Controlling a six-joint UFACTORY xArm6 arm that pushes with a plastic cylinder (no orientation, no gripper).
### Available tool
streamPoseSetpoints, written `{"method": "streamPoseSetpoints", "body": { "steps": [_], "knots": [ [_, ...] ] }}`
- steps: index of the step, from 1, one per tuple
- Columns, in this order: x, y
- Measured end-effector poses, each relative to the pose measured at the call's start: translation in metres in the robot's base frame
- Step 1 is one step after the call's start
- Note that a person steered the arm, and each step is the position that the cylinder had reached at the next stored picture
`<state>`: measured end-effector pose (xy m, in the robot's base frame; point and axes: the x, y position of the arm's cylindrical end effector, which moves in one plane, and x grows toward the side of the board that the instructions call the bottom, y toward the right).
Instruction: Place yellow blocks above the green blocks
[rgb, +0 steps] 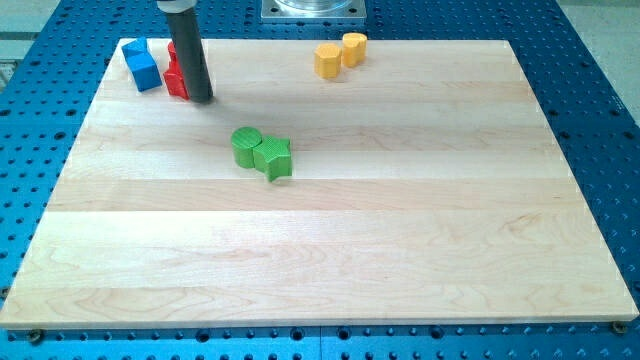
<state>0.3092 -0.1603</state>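
Two yellow blocks sit near the board's top edge, right of centre: a hexagonal one (327, 61) and a round one (354, 48), touching. Two green blocks sit left of the board's middle: a round one (246, 146) and a star-shaped one (273, 158), touching. My tip (201, 99) rests on the board at the upper left, right beside the red blocks (176, 78), well left of the yellow blocks and up-left of the green ones.
Two blue blocks (142, 64) lie at the board's top left corner, just left of the red blocks. The wooden board (330, 250) lies on a blue perforated table. A metal mount (313, 9) stands at the top centre.
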Motion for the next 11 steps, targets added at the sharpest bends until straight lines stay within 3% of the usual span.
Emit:
{"method": "streamPoseSetpoints", "body": {
  "steps": [2,3,4,5,7,9,10,11],
  "knots": [
    [0.0,0.0],
    [-0.027,0.007],
    [-0.092,0.038],
    [-0.116,0.059],
    [-0.117,0.097],
    [-0.117,0.255],
    [-0.106,0.283],
    [-0.093,0.213]
  ]
}}
